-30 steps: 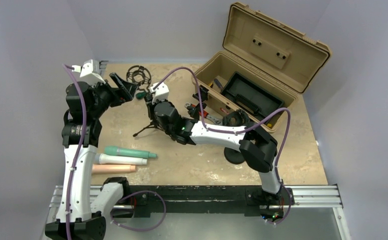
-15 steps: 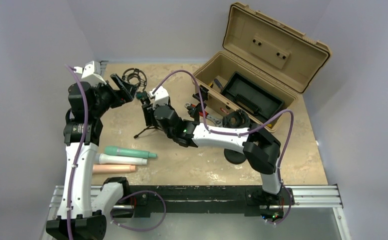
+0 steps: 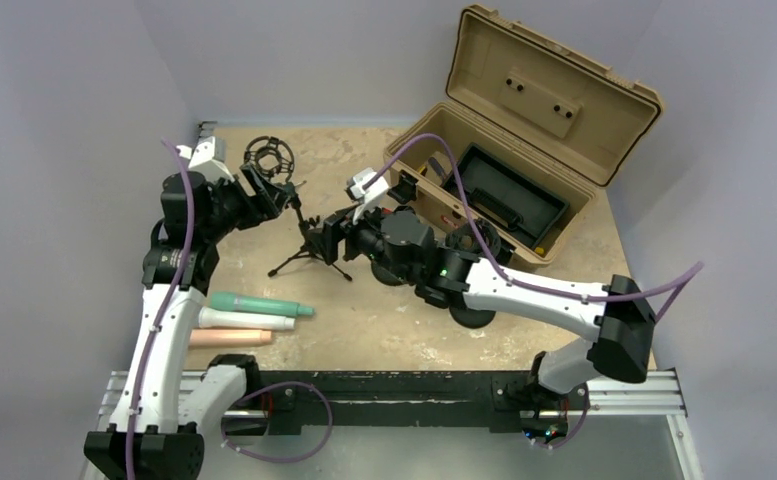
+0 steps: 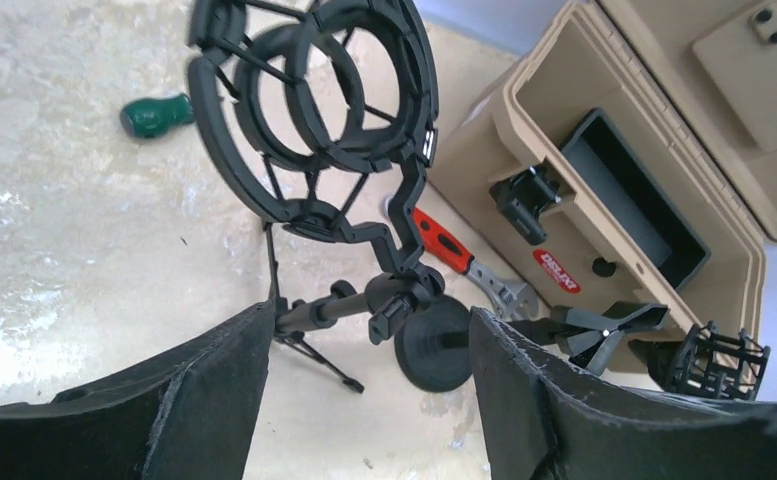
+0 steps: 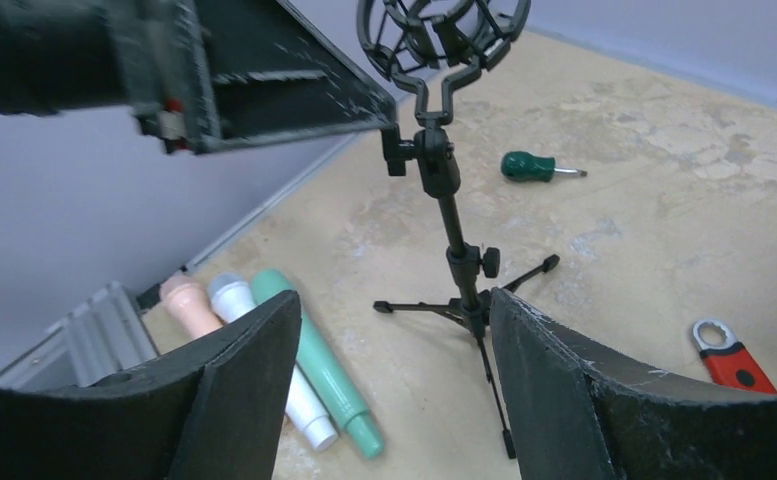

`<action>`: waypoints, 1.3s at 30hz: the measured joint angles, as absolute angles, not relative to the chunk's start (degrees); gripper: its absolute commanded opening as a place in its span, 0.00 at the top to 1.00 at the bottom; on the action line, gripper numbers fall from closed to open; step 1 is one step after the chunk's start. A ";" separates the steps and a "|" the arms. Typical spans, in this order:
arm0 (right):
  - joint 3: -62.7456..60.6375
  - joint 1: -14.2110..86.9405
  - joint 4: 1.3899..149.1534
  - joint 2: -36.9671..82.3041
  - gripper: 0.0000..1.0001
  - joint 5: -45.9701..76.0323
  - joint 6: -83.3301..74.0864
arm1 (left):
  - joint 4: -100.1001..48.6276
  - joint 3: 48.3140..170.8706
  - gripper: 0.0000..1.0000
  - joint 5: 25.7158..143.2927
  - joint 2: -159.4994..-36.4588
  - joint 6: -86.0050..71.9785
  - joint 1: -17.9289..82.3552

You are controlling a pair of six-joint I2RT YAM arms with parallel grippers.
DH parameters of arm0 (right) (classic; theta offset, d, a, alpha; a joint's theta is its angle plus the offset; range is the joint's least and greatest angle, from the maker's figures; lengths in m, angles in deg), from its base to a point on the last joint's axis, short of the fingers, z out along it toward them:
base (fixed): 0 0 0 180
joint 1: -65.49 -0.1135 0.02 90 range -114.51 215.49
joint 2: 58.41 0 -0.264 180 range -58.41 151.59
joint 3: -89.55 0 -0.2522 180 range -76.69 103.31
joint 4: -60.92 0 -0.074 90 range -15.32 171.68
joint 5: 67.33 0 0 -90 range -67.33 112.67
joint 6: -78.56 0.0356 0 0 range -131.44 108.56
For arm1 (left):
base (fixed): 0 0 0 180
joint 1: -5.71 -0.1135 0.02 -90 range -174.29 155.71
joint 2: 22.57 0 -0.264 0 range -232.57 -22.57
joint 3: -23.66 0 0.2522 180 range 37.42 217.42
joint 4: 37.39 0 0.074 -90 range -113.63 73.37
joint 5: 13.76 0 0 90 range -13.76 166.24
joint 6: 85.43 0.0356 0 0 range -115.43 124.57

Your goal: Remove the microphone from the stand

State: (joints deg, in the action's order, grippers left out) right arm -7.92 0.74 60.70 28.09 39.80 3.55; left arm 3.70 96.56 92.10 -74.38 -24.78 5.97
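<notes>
The black tripod stand stands left of centre, and its ring-shaped shock mount is empty, as the left wrist view shows. Three microphones lie on the table at the near left: green, white and peach. My left gripper is open, level with the stand's pole, which lies by its left finger. My right gripper is open and empty just right of the stand, facing it and the microphones.
An open tan toolbox stands at the back right. A black round base sits under the right arm. A red-handled wrench and a green screwdriver lie near the stand. A second shock mount sits by the toolbox.
My right arm has drawn back to the right, away from the stand's top. My left gripper has shifted right, closer to the stand's pole.
</notes>
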 measured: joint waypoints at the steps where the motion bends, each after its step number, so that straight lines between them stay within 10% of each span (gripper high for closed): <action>1: -8.83 0.85 60.15 26.58 0.32 39.05 3.66 | 4.16 96.56 0.31 91.79 -74.73 -24.78 6.66; 21: -16.42 5.22 57.70 18.51 0.31 27.69 6.23 | 12.53 107.86 0.54 91.99 -89.88 -20.25 11.91; 31: -8.42 11.87 63.15 27.91 0.27 6.18 6.04 | 17.40 112.01 0.77 99.03 -92.48 -11.12 11.89; 39: 6.90 17.46 74.45 40.20 0.26 -2.96 -3.47 | 18.04 111.77 0.76 100.97 -92.02 -8.45 11.89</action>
State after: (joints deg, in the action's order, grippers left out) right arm 6.90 17.46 74.45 40.20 -2.96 -3.47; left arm 18.04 111.77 100.97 -92.02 -8.45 11.89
